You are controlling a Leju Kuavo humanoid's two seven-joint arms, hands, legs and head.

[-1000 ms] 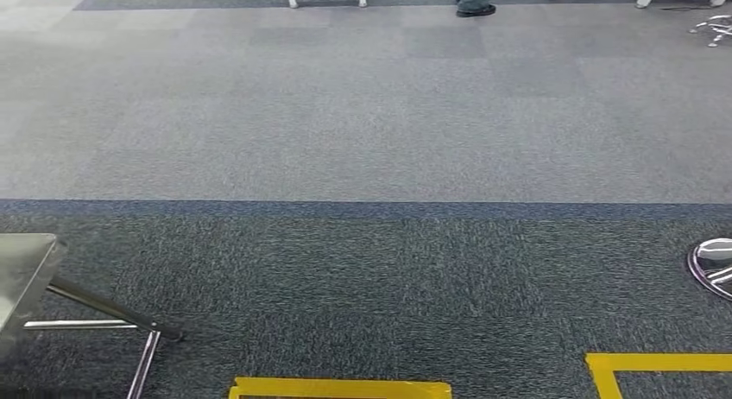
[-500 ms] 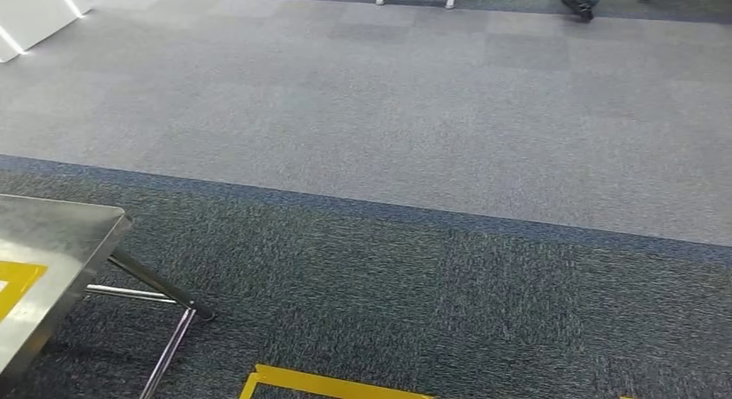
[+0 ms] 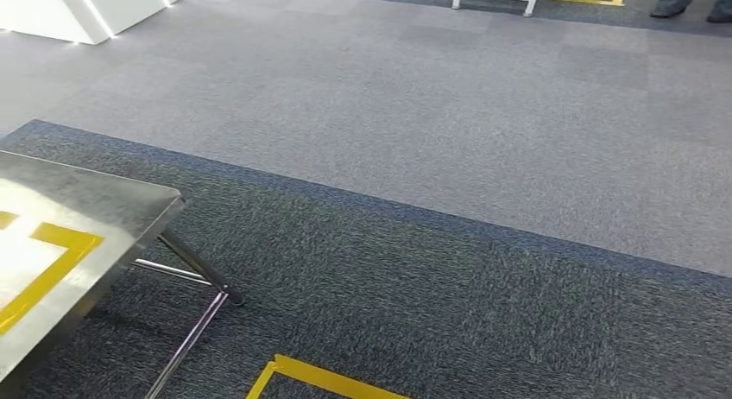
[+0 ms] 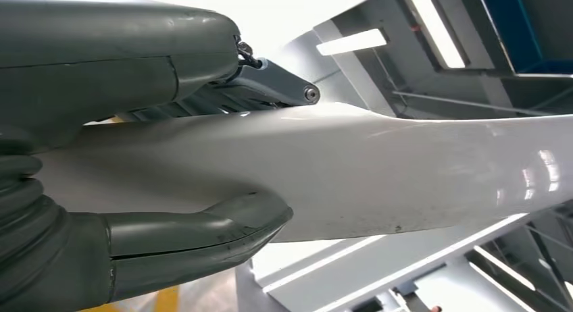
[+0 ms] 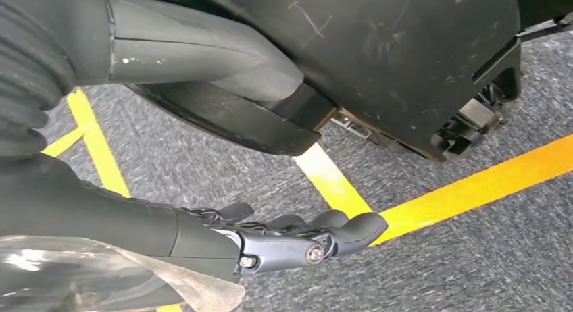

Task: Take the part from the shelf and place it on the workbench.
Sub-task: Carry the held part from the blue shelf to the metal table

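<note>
The step in hand is the carry: the part (image 4: pixel 378 177), a long smooth white piece, is already off the shelf and in the left hand (image 4: pixel 155 157), while the head view looks down on carpet with the counter (image 3: pixel 95 213) coming in at about 8 o'clock. The steel counter carries yellow tape (image 3: pixel 52 252) marking a box on its top, which I judge to be the spot meant for the part.

In the left wrist view the part runs straight out from the palm. The grey thumb (image 4: pixel 203 234) presses one side and the fingers (image 4: pixel 270 89) wrap the opposite side, so the left hand is grasping it with the long end sticking out well past the fingertips.

The right hand (image 5: pixel 270 238) hangs over the carpet and yellow floor tape (image 5: pixel 473 184). Its fingers are loosely curled with nothing seen between them; whether they are fully clenched I cannot tell.

Next, by my judgement, the robot needs to face the counter squarely, close up to it, then bring the left arm over the top and lower the part flat inside the taped box before letting go. The long overhang calls for care: the free end could strike the counter's edge first.
</note>
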